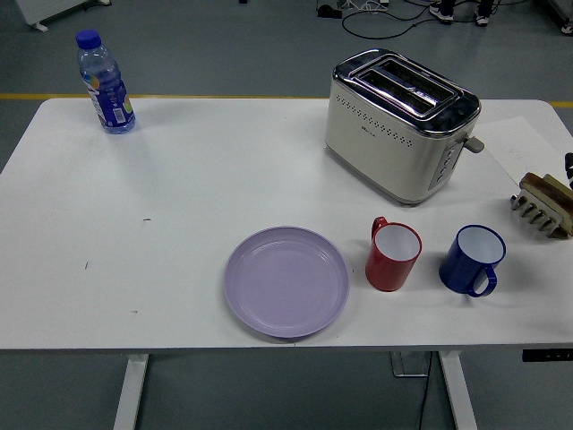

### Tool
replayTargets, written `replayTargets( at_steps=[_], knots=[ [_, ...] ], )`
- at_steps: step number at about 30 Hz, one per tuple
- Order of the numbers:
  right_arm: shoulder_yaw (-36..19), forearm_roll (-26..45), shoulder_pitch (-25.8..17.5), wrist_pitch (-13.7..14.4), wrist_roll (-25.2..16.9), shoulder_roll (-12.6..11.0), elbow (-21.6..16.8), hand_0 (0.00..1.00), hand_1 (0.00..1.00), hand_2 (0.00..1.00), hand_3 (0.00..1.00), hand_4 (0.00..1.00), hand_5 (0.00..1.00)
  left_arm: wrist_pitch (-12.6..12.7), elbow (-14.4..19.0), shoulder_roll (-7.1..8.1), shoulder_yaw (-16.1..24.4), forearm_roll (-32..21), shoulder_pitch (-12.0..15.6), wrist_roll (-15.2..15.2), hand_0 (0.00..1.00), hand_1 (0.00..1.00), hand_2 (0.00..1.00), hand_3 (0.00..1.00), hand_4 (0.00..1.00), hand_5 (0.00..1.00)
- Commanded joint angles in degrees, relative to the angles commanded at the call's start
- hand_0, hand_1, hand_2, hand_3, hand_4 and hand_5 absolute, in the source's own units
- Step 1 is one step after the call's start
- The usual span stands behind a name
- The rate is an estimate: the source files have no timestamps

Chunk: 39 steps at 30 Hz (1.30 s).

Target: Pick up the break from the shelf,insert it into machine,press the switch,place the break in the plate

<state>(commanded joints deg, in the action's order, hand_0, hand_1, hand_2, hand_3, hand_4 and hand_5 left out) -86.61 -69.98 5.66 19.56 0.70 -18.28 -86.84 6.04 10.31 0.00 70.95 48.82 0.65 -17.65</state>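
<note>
robot hand (569, 164) at right edge, near rack (543, 204)

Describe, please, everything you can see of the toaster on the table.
The toaster is a cream-bodied two-slot model with a shiny chrome top and a row of small perforations along its side. Both slots look empty. A lever sticks out at its right end above some small controls. It stands upright, turned at an angle, on the white table at the far right, touching nothing else.
</note>
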Motion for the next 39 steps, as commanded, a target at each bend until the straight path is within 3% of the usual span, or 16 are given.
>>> replayTargets(
  at_steps=[7, 12, 19, 26, 35, 39],
  knots=[
    [2.7, -14.5, 3.0, -2.5, 3.8, -1.9, 1.2, 0.926, 0.830, 0.898, 0.846, 0.794, 0.059, 0.0, 0.0, 0.00, -0.2, -0.1, -0.1, -0.2, 0.652, 0.706, 0.776, 0.862, 0.656, 0.987],
    [6.7, -26.8, 5.8, -6.1, 7.6, -3.1, 3.2, 0.926, 0.830, 0.898, 0.846, 0.794, 0.059, -0.1, 0.0, 0.00, -0.6, -0.2, -0.2, -0.2, 0.652, 0.706, 0.776, 0.862, 0.656, 0.987],
    [9.4, -43.9, 9.2, -9.6, 11.9, -2.0, 7.5, 0.945, 0.843, 0.912, 0.857, 0.796, 0.064, -0.2, 0.0, 0.00, -0.8, 0.5, -0.5, -0.2, 0.652, 0.701, 0.770, 0.857, 0.656, 0.987],
    [10.9, -60.0, 11.6, -9.8, 12.3, -1.8, 10.7, 0.946, 0.846, 0.915, 0.861, 0.795, 0.067, -0.3, 0.0, 0.00, -1.1, 0.6, -1.1, -0.2, 0.653, 0.698, 0.765, 0.853, 0.656, 0.989],
    [12.3, -60.0, 13.1, -11.3, 14.4, -1.1, 14.0, 0.934, 0.838, 0.901, 0.860, 0.793, 0.068, -0.2, 0.0, 0.00, -1.2, 0.5, -1.4, -0.2, 0.653, 0.694, 0.763, 0.850, 0.656, 0.988],
    [12.6, -60.0, 14.2, -10.3, 15.3, -0.7, 15.8, 0.923, 0.816, 0.854, 0.843, 0.790, 0.068, -0.2, 0.0, 0.00, -1.3, 0.2, -1.6, -0.2, 0.653, 0.693, 0.763, 0.850, 0.655, 0.989]
  ],
)
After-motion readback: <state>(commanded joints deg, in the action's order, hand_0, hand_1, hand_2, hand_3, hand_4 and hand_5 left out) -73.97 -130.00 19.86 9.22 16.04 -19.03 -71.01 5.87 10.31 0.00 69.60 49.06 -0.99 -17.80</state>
